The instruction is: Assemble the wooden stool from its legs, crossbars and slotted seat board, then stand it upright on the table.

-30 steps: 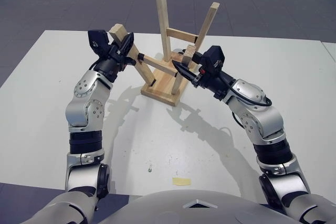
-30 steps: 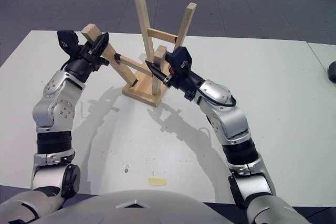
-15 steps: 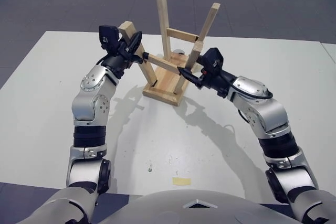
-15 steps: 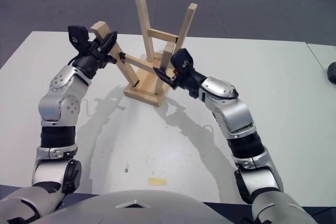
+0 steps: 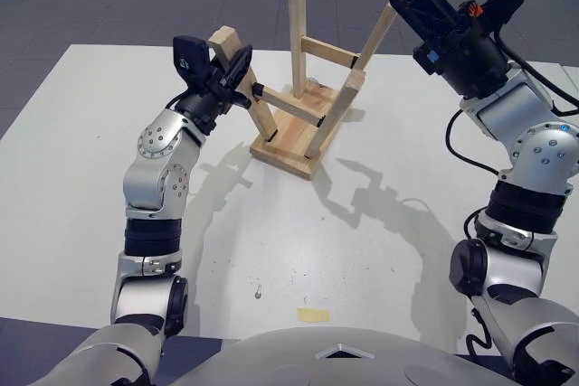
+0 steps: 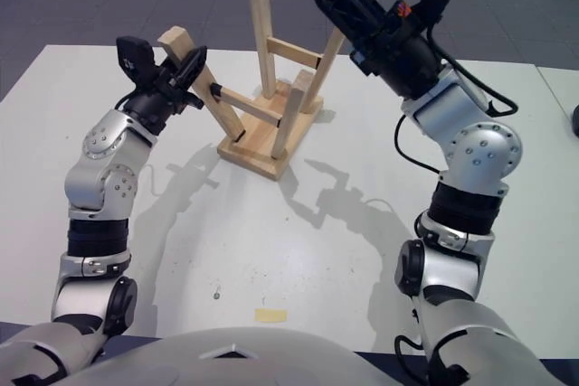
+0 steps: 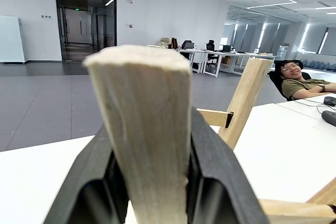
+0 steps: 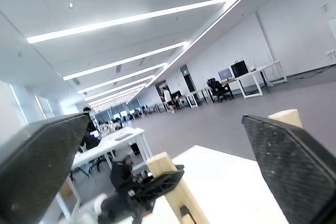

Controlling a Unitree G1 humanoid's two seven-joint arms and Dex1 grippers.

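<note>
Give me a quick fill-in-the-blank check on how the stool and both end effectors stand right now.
1. The stool rests on the table with its seat board facing ____.
2. The left end effector is shut on one wooden ____ of the stool.
3. The right end effector is raised above the table, open and holding ____.

Missing words: down; leg; nothing.

Head stereo above stool (image 5: pixel 288 145); wrist close-ups.
</note>
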